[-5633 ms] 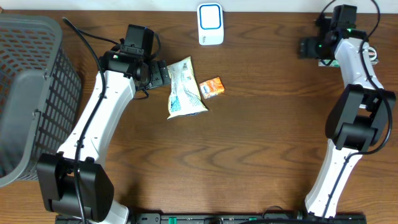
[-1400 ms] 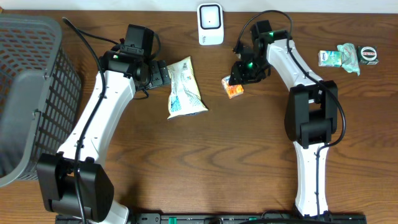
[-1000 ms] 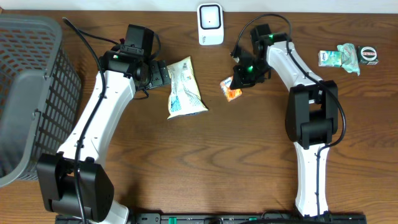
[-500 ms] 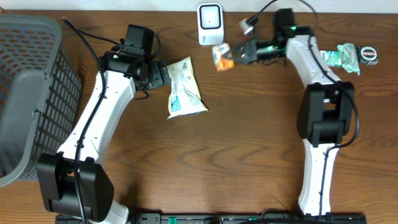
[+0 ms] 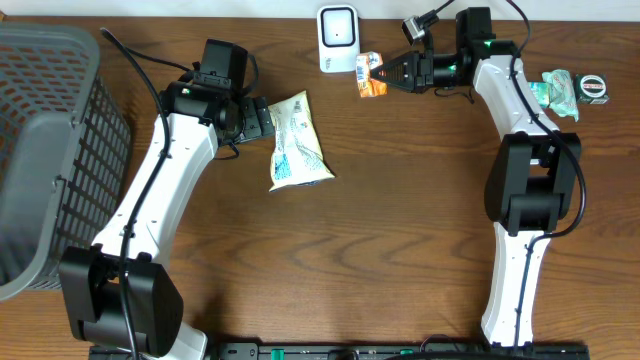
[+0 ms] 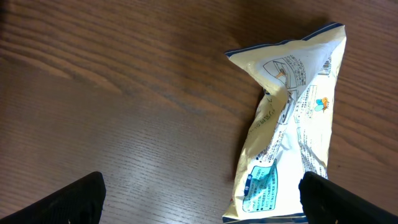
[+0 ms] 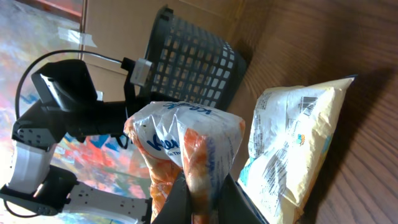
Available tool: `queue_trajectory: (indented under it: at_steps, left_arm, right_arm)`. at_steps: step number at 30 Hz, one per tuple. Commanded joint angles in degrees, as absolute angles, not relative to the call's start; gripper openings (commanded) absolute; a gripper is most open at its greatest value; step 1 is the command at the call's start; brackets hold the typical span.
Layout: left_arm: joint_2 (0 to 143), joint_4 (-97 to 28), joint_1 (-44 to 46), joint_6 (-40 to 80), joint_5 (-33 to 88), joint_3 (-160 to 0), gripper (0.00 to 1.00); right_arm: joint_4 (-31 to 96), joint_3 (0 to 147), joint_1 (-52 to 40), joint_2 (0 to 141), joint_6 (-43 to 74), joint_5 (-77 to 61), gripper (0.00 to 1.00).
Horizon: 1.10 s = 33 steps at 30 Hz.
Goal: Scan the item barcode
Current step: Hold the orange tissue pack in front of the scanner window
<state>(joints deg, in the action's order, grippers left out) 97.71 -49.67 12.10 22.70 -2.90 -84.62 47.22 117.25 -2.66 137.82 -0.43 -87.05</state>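
— What's the left gripper [image 5: 262,120] doing down here?
— Idling. Its jaws are standing wide beside the yellow snack bag [image 5: 298,140], gripping nothing.
— And further back?
— The right gripper [image 5: 388,75] is pinching the orange tissue pack [image 5: 371,76]. A second ago it was lifting it mid-table; now it's holding it just beside the white scanner [image 5: 338,38].
— So it's scanning?
— Presenting it, I'd say. Whether the barcode is facing the scanner, I can't tell.
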Motion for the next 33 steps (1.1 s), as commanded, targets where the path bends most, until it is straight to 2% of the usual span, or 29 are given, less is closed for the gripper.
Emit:
queue_trajectory:
  at_steps: [1, 7, 10, 12, 15, 19, 21, 25, 28, 33]
  left_arm:
    - [97.73, -49.84, 11.9, 22.79, -2.98, -84.55, 0.98]
    - [97.73, -49.84, 11.9, 22.79, -2.98, -84.55, 0.98]
    - [97.73, -49.84, 11.9, 22.79, -2.98, -84.55, 0.98]
    - [97.73, -49.84, 11.9, 22.79, -2.98, -84.55, 0.98]
    - [97.73, -49.84, 11.9, 22.79, -2.98, -84.55, 0.98]
    - [97.73, -49.84, 11.9, 22.79, -2.98, -84.55, 0.98]
    - [97.73, -49.84, 11.9, 22.79, -2.98, -84.55, 0.98]
    - [97.73, -49.84, 11.9, 22.79, -2.98, -84.55, 0.98]
    - [97.73, -49.84, 11.9, 22.79, -3.01, -84.55, 0.98]
    - [97.73, -49.84, 11.9, 22.79, -2.98, -84.55, 0.98]
  right_arm:
    - [47.11, 118.08, -3.49, 135.66, 0.08, -89.49, 0.01]
    - [47.13, 118.08, -4.25, 135.66, -0.05, -88.29, 0.01]
    - [48.71, 118.08, -5.21, 135.66, -0.03, -79.18, 0.01]
    - [52.07, 118.08, -6.5, 135.66, -0.05, -65.73, 0.01]
    - [56.62, 118.08, -9.72, 135.66, -0.03, -36.36, 0.01]
    - [56.55, 118.08, -14.22, 135.66, -0.1, -4.67, 0.01]
    - [54.37, 118.08, -16.56, 135.63, -2.26, 7.88, 0.01]
    - [46.7, 118.08, -20.56, 135.66, -10.7, 24.47, 0.01]
    - [38.41, 118.08, -22.76, 135.66, -17.47, 30.65, 0.01]
    - [23.4, 118.08, -25.21, 135.66, -26.17, 31.16, 0.01]
